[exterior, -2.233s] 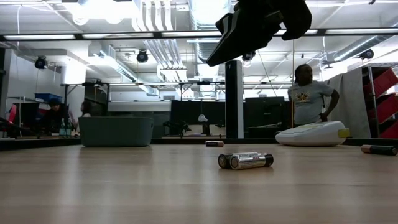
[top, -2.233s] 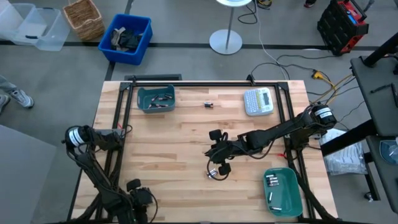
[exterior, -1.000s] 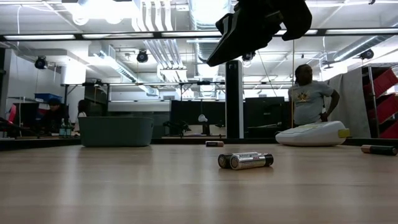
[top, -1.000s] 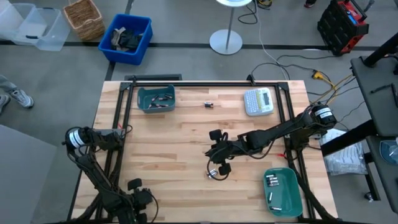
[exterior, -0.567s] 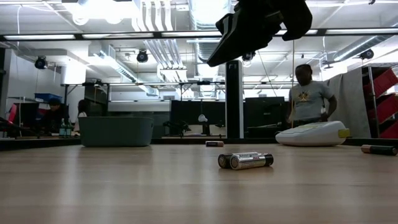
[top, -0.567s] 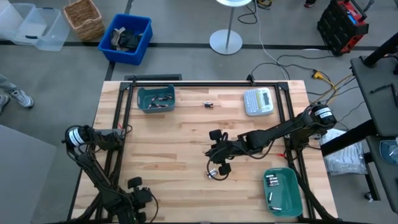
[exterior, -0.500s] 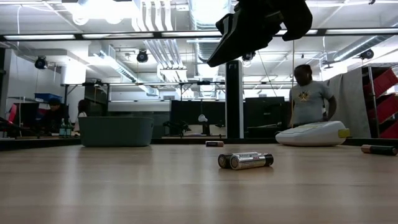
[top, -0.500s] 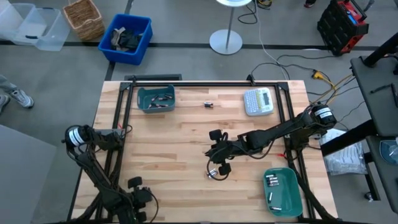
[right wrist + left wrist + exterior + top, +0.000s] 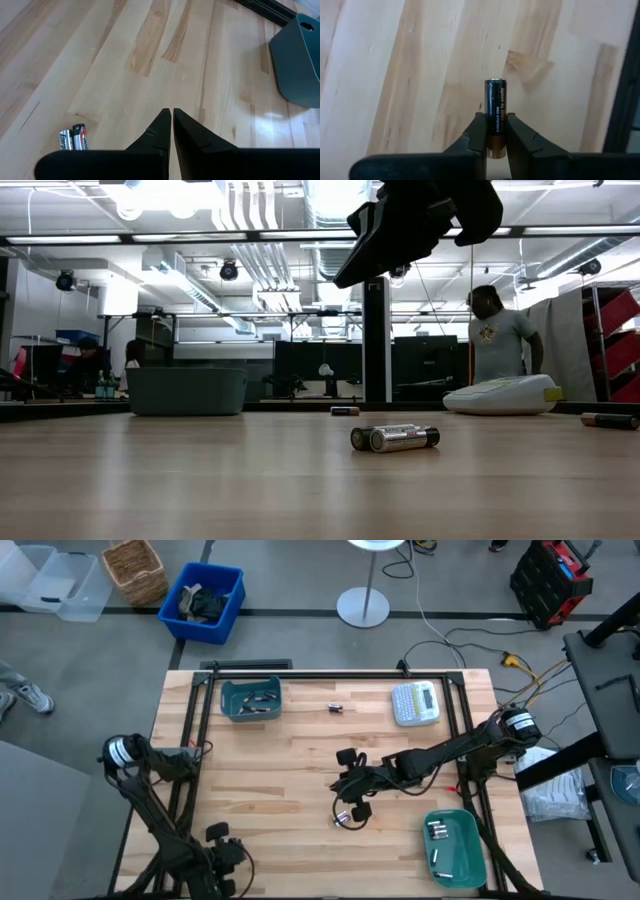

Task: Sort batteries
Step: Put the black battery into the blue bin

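A black and copper battery (image 9: 495,112) sits between the fingers of my left gripper (image 9: 495,131), which is shut on it at the table's near left corner (image 9: 215,838). My right gripper (image 9: 172,120) hangs shut and empty above the table's middle (image 9: 348,782). Just beside it a pair of batteries (image 9: 345,819) lies side by side on the wood (image 9: 394,438). One more battery (image 9: 335,708) lies toward the far edge, another (image 9: 608,420) at the right. A teal bin (image 9: 251,700) at the far left holds dark cells. A teal bin (image 9: 456,846) at the near right holds silvery cells. My left gripper pinches the battery's copper end (image 9: 495,142) between its two fingers (image 9: 479,131). The fingers lie along the battery. Its black end (image 9: 495,87) sticks out past the fingertips, with the wooden table top showing behind it.
A grey-white label maker (image 9: 415,703) lies at the far right of the table. Dark frame rails (image 9: 300,677) run along the table's edges. A person (image 9: 497,335) stands in the room beyond. Bare wood spreads across the table's left and middle.
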Motion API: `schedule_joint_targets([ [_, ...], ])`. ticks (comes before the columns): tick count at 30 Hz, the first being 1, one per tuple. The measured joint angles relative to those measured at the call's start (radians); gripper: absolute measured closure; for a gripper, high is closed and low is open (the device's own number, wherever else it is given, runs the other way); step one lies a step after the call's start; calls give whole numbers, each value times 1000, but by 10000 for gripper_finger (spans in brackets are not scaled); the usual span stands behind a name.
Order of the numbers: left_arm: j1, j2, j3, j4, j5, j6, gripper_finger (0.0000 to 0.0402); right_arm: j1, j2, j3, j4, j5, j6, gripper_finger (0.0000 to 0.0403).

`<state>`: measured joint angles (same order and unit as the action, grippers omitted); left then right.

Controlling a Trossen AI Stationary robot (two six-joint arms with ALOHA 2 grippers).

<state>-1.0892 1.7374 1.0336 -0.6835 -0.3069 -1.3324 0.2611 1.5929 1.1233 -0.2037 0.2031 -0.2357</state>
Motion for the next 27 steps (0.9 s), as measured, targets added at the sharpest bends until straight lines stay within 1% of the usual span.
schedule_joint_targets([
  [8,44,-77,1,-2,-1,66,379,0,0,0,-1,0,-10,390],
  [12,91,-124,2,-9,-4,142,379,0,0,0,-10,0,-25,390],
  [16,144,-184,2,-34,-45,243,379,0,0,0,-52,0,-40,390],
  [19,187,-237,2,-91,-51,311,379,0,0,0,-77,0,-66,390],
  [21,220,-271,3,-158,-59,335,379,0,0,0,-83,0,-91,390],
  [24,277,-325,2,-261,-125,362,379,0,0,0,-81,1,-146,390],
  [27,348,-377,2,-324,-188,414,379,-1,0,-1,-77,5,-177,390],
])
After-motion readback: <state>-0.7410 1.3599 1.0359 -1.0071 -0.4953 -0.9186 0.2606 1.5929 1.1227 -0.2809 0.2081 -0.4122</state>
